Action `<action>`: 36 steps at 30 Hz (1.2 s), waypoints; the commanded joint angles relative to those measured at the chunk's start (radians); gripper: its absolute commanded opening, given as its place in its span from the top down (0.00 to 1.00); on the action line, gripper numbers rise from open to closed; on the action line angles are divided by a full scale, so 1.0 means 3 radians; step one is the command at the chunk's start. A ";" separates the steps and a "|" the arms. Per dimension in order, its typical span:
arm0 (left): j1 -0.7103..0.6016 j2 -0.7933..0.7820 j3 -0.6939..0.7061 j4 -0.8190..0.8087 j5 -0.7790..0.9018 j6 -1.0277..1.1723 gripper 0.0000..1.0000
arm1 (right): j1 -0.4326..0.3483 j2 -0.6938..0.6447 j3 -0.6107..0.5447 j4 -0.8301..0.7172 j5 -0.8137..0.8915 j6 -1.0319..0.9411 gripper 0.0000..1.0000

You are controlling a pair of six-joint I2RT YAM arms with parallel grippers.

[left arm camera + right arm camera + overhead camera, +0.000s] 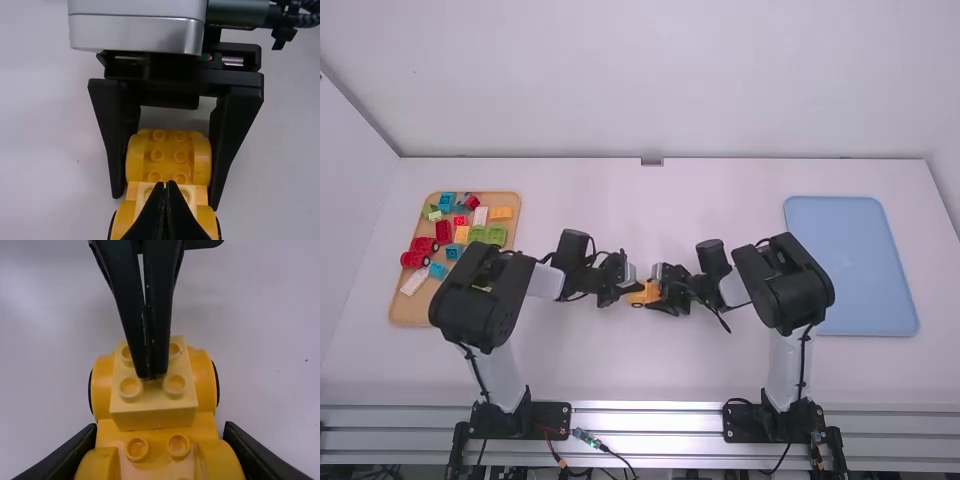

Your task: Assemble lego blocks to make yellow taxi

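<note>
Yellow car body [205, 432] is sitting mid-worktop [720, 370], fenders bulging, paler four-stud block [152, 402] riding on it. Right tool [656, 291], 3 o'clock, is gripping body's sides; left tool [636, 288], 9 o'clock, is touching block, clenched.

Over at nine o'clock on the white tabletop [650, 370] sits a tan tray [408, 312], busy with colour: a red wheeled piece [413, 259] at its nine, green blocks [496, 235] at its two, a blue block [448, 199] up at its twelve. Swing across to three o'clock, and here's a flat blue tray [852, 265]! Beyond the twelve o'clock edge, a pale wall [660, 80] rises.
</note>
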 commanded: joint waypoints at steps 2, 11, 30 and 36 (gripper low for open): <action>-0.0071 0.0192 -0.0056 -0.0413 -0.0556 -0.0003 0.98 | -0.0002 0.0054 -0.0013 -0.0005 0.0057 0.0019 0.51; 0.0107 -0.0481 0.0254 -0.1471 -0.0101 0.0706 0.98 | -0.0001 0.0054 -0.0013 -0.0010 0.0056 0.0020 0.51; 0.0371 -0.1363 0.0253 -0.1472 -0.1456 -0.0556 0.36 | -0.0001 0.0054 -0.0014 -0.0017 0.0070 0.0022 0.21; 0.0371 -0.1363 0.0253 -0.1384 -0.1457 -0.0547 0.01 | -0.0001 0.0054 -0.0014 -0.0015 0.0074 0.0033 0.01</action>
